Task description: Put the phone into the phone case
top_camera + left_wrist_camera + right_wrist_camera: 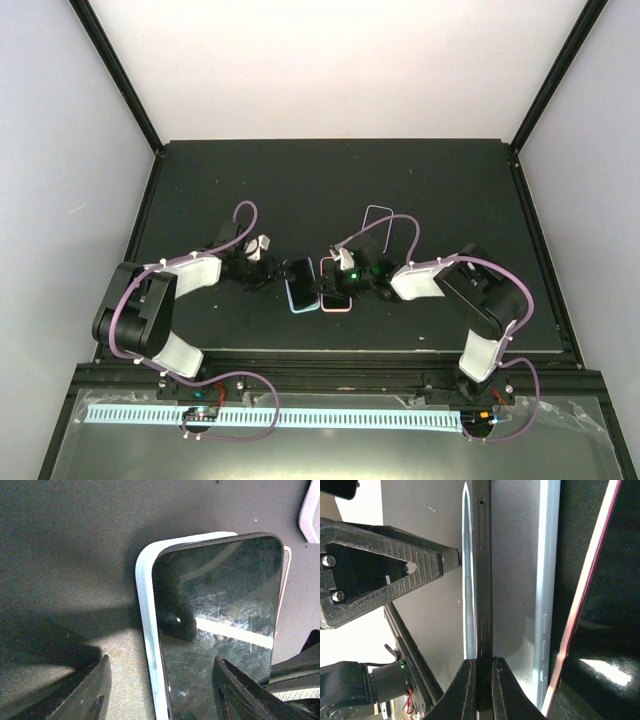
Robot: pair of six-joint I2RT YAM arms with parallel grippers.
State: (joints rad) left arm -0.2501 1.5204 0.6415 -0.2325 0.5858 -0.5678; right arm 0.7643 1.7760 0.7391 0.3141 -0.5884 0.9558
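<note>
Seating step: the phone (220, 630) lies half in the pale case (145, 630) mid-table, its edge pinched by the closed right gripper (483, 661); the left gripper (161, 662), jaws apart astride the case rim, should next press it home

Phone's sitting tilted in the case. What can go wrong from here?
The phone sits tilted in the case; a push may skid the case instead of seating it.
The right end effector pinches only the phone's thin edge; it could slip.
The left end effector, open, straddles the case edge; closing might shove it toward the pink-edged phone.
</note>
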